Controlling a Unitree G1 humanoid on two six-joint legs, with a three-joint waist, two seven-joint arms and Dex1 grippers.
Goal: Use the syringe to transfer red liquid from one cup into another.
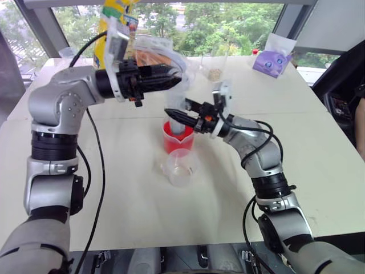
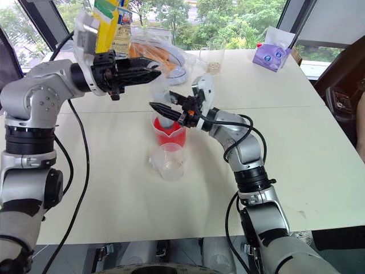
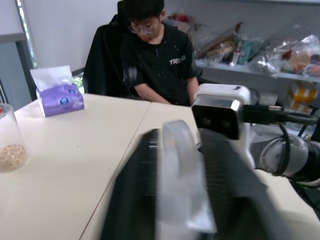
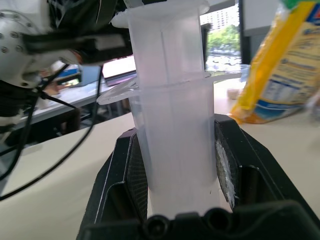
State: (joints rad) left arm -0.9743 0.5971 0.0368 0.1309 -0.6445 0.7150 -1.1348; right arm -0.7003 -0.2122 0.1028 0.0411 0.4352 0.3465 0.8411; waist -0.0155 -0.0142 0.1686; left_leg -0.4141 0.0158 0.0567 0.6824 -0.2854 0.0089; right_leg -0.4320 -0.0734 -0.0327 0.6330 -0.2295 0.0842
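The syringe point(image 1: 183, 101) stands upright over the taller cup point(image 1: 171, 142), which holds the red liquid point(image 2: 166, 137); its lower end dips into the cup's mouth. My right gripper point(image 1: 174, 117) comes in from the right and is shut on the clear barrel point(image 4: 175, 150), one pad on each side. From the left, my left gripper point(image 1: 175, 73) reaches in level, higher up. It is partly open around the translucent plunger point(image 3: 180, 185). The shorter colourless cup point(image 1: 181, 168) stands just in front of the red one, apart from both grippers.
At the table's back stand a yellow bag point(image 1: 114, 17), a plastic-wrapped bowl point(image 1: 162, 54), a clear cup with beige grains point(image 1: 214, 71) and a purple tissue box point(image 1: 272, 61). A person point(image 3: 155, 55) sits beyond the table's right end.
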